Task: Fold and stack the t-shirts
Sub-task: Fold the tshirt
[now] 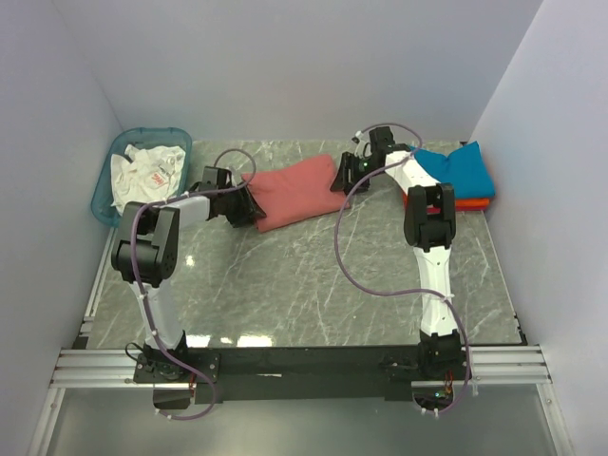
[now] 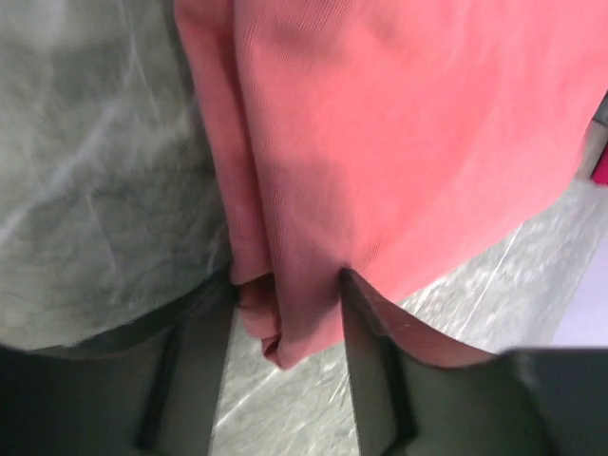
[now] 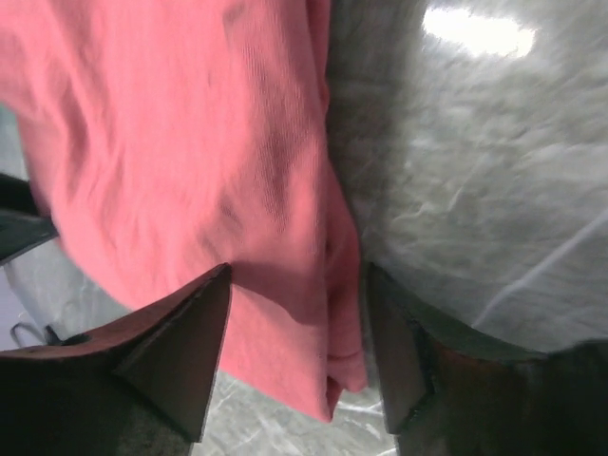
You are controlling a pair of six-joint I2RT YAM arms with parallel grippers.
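Observation:
The dusty-red t-shirt lies folded into a long band at the middle back of the table. My left gripper is at its left end, closing on a bunched fold of the cloth that fills the gap between the jaws. My right gripper is at its right end, its jaws closing on the thick folded edge. The teal-blue folded shirt rests on the orange one at the back right, just behind the right arm.
A translucent teal basket with white cloth in it stands at the back left. Grey walls close in the table on the left, back and right. Marble tabletop lies in front of the red shirt.

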